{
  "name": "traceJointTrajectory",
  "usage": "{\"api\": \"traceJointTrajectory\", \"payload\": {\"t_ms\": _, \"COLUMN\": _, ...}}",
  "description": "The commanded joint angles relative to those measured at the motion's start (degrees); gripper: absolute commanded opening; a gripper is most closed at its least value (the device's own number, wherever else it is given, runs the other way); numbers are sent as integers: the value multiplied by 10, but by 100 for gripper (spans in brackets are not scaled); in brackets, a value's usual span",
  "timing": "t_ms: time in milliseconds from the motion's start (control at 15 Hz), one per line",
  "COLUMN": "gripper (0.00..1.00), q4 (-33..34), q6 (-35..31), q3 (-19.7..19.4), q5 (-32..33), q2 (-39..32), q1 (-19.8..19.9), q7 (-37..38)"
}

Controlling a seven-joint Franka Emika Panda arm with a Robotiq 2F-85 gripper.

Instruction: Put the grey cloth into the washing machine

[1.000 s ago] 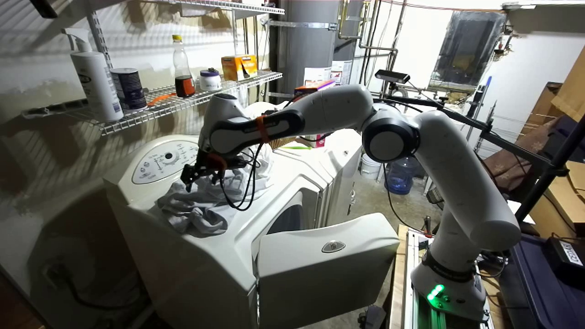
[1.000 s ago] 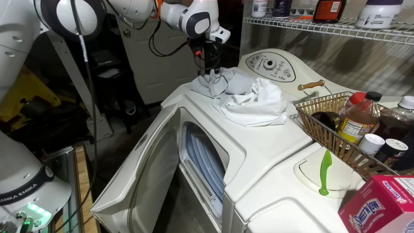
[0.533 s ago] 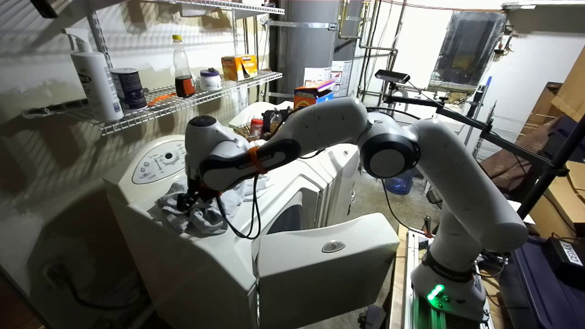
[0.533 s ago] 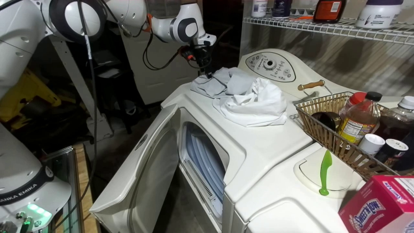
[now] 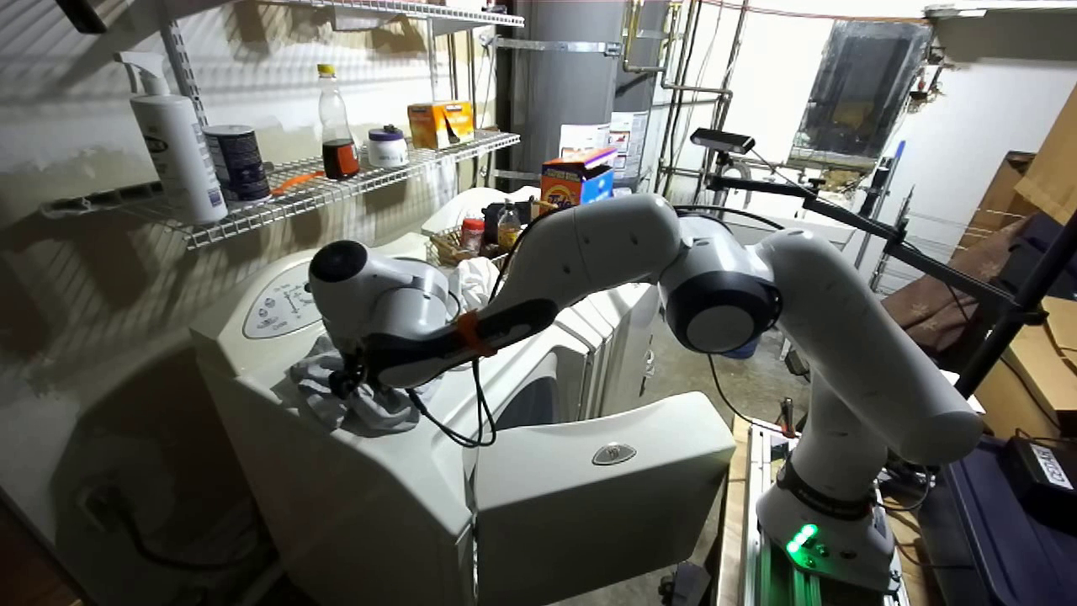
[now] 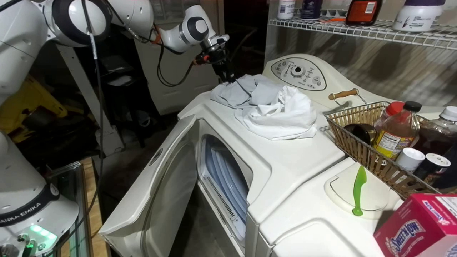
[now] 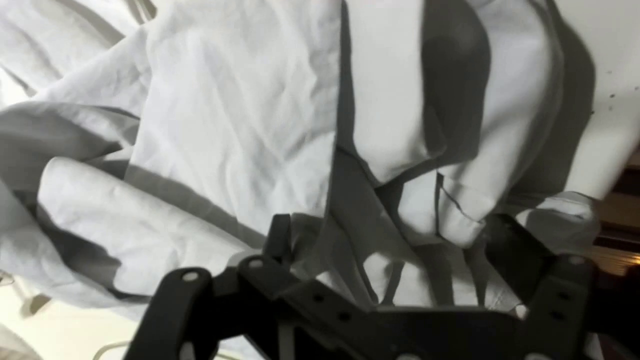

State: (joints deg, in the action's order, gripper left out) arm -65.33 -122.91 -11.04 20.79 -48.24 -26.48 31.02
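Over the last second we're seeing the wrist [image 6: 198, 30] sliding toward nine o'clock in an exterior view and the claw [image 6: 228, 76] tipping from upright into a slant, now leaning in at the ten o'clock edge of the grey cloth [image 6: 257, 92]; the cloth itself is lying much as it was, crumpled on top of the washing machine [image 6: 296, 150], a white cloth [image 6: 278, 117] resting against it at four o'clock; the claw's fingers [image 7: 278, 240] are standing wide apart with nothing pinched between them, and we're not managing to tell whether their tips are touching fabric; so, by our reckoning, we're lining up the grab, with the whole carry still waiting; the door [image 6: 171, 192] is standing wide, and the drum [image 6: 225, 175] is gaping at six o'clock from the cloth; in an exterior view we're reading "Sweet'N Low" on the pink box [image 6: 410, 228] at four o'clock and "ANKA EMIKA" on the robot's base [image 6: 46, 214] at eight; in an exterior view we're catching "Tide" on the orange box [image 5: 572, 183] near twelve; the print on the panel [image 6: 310, 78] is staying too small.
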Motion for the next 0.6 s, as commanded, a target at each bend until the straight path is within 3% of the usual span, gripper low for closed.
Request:
{"api": "traceJointTrajectory", "payload": {"t_ms": 0, "gripper": 100, "q4": -20, "q6": 60, "q3": -16, "q5": 49, "q2": 43, "q1": -35, "q7": -48}}
{"api": "traceJointTrajectory", "payload": {"t_ms": 200, "gripper": 100, "q4": -30, "q6": 93, "q3": -8, "q5": 66, "q2": 62, "q1": -50, "q7": -111}}
{"api": "traceJointTrajectory", "payload": {"t_ms": 333, "gripper": 100, "q4": -29, "q6": 59, "q3": -9, "q5": 83, "q2": 53, "q1": -55, "q7": -143}}
{"api": "traceJointTrajectory", "payload": {"t_ms": 533, "gripper": 100, "q4": -19, "q6": 62, "q3": -8, "q5": 76, "q2": 35, "q1": -62, "q7": -151}}
